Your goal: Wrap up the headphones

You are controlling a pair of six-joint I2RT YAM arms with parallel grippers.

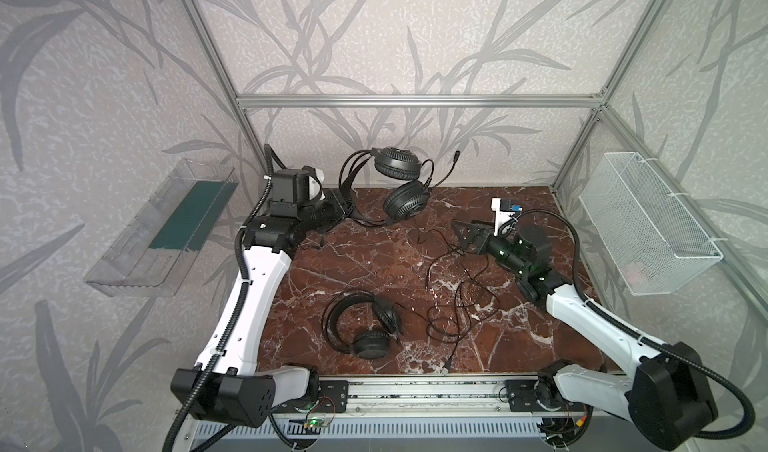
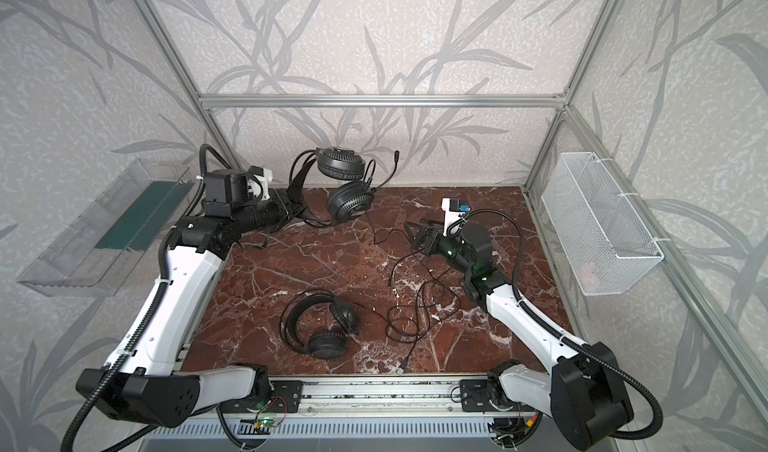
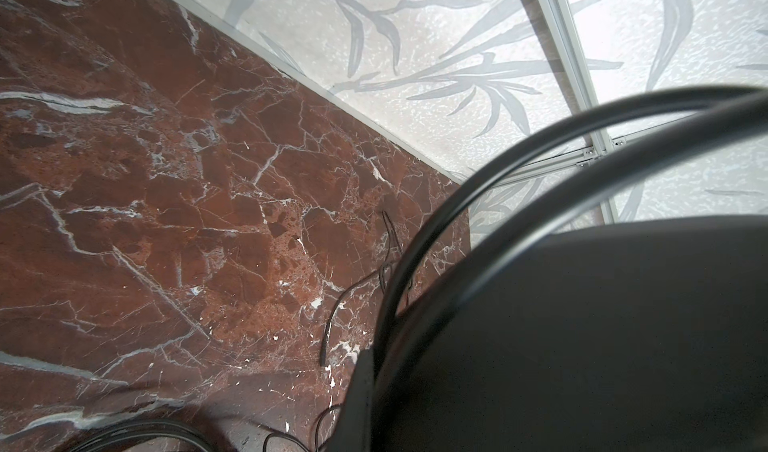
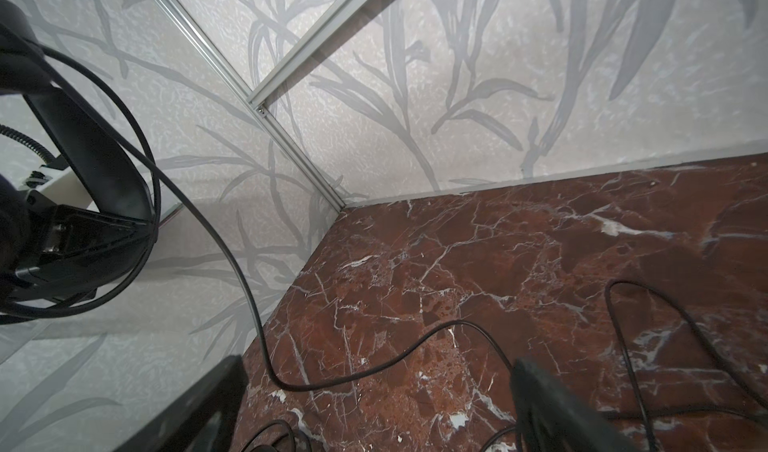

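The held headset stands up on edge, headband pinched tight in the left gripper. Both earcups are stacked just beyond its fingertips, on the side toward the right gripper. Whether the lower earcup touches the table, I can't tell. In the left wrist view the headband swallows half the lens, it's that close. Its cable drops to the marble and curls in front of the right gripper's fingers. Those are spread wide, low over the surface, with nothing gripped. The cable lies just ahead of the tips, not pinched. The loose headset lies flat, well apart from both grippers and back toward the arm bases. Tangled cable loops sprawl between it and the right arm.
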